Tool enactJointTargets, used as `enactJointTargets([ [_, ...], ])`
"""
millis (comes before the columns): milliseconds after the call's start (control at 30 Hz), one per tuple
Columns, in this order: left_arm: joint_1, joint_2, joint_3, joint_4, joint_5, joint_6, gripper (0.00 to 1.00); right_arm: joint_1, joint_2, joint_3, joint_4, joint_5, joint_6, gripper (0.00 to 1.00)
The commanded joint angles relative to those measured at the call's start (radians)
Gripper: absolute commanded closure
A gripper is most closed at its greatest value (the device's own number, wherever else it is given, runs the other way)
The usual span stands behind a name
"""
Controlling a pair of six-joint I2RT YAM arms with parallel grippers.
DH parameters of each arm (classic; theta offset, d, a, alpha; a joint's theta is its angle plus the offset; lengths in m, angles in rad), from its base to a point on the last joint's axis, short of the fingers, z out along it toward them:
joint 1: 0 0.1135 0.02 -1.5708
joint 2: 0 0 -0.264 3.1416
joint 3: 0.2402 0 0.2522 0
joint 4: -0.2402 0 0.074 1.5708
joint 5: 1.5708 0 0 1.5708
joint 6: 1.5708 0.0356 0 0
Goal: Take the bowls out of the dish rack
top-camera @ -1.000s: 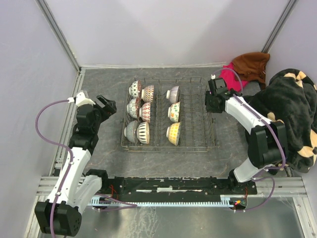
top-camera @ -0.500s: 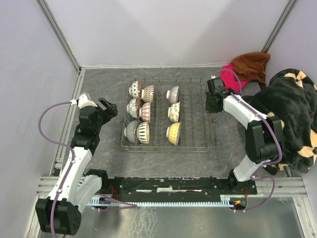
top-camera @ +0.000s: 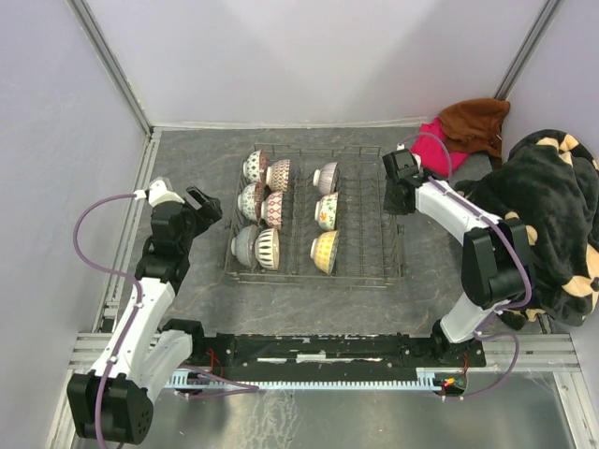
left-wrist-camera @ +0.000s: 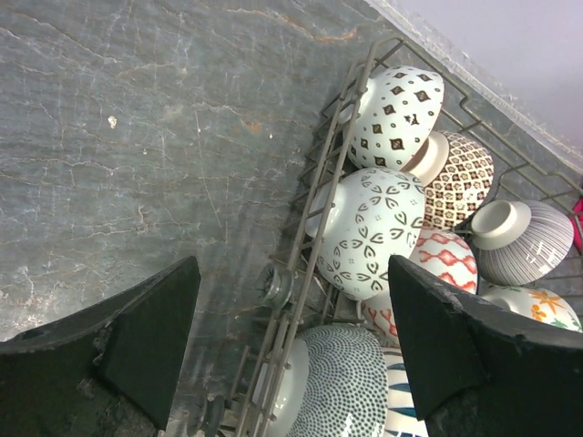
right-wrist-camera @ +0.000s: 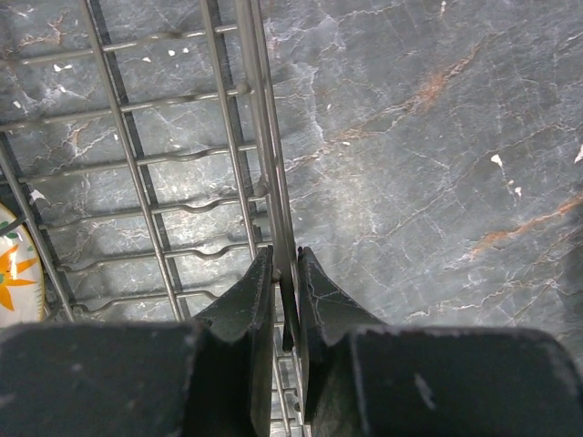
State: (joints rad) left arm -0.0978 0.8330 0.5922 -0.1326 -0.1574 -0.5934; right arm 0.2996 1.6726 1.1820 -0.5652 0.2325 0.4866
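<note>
Squarely — rack rim (right-wrist-camera: 264,137) inside right end effector (right-wrist-camera: 285,262)

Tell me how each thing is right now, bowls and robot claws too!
dish rack, flat, loaded
bowls, nine, tipped on edge in it
left gripper, open, empty, beside the rack
right gripper, shut on the dish rack's right wire
blanket, crumpled

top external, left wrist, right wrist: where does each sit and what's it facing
Top external: high behind the robot, looking down on the dish rack; both arms show.
Left wrist: outside the rack's left side, facing the bowls; open left gripper shows.
Right wrist: over the right rim; right gripper shut on it.
All share the rack.
</note>
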Motion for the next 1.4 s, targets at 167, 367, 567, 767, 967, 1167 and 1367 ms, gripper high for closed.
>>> enactJointTargets([
  [167,-0.004,-0.086,0.017,0.002,-0.078,0.006,0.1,0.12,0.093,0.076,0.182,-0.058,0.279,0.99],
  [367,-0.005,-0.094,0.031,-0.013,-0.091,0.007,0.1,0.155,0.159,0.165,0.19,-0.052,0.297,0.99],
  [567,-0.004,-0.096,0.05,-0.026,-0.09,0.013,0.1,0.182,0.24,0.269,0.192,-0.052,0.294,0.99],
  [767,-0.004,-0.096,0.053,-0.024,-0.098,0.016,0.1,0.188,0.27,0.303,0.195,-0.056,0.29,0.99],
  [967,-0.004,-0.087,0.058,-0.023,-0.102,0.018,0.1,0.187,0.288,0.331,0.186,-0.052,0.279,0.99],
  [1167,-0.004,-0.089,0.064,-0.027,-0.106,0.018,0.1,0.187,0.321,0.378,0.177,-0.044,0.262,0.99],
  [1367,-0.003,-0.095,0.063,-0.031,-0.113,0.021,0.1,0.188,0.355,0.426,0.172,-0.06,0.244,0.99],
])
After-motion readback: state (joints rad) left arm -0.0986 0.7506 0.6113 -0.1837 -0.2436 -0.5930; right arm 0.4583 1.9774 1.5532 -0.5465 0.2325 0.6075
